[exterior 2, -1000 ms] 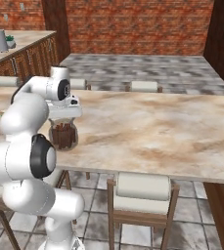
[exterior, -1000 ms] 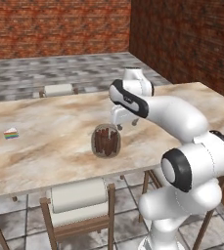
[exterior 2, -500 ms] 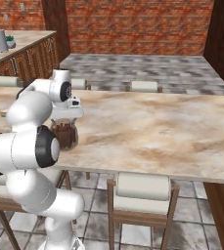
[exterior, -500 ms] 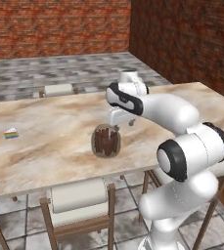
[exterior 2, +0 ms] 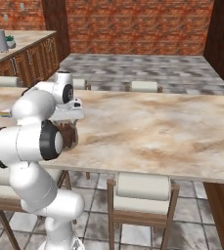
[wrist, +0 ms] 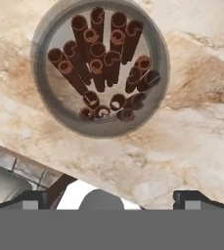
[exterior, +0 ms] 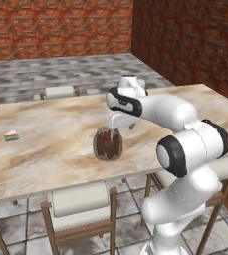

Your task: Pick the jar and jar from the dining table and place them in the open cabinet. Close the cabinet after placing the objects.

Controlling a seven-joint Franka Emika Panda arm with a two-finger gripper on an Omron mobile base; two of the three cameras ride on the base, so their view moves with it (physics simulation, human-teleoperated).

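I've got the tool (exterior: 119, 127) hovering just beside the jar (exterior: 108, 144) of brown sticks, jaws spread wide and holding nothing. The jar stands upright on the table (exterior: 51, 149), near its front edge. Through the hand camera, the jar's (wrist: 100, 68) mouth sits at twelve o'clock. A small coloured wedge (exterior: 11, 136) lies well apart, off at nine o'clock.
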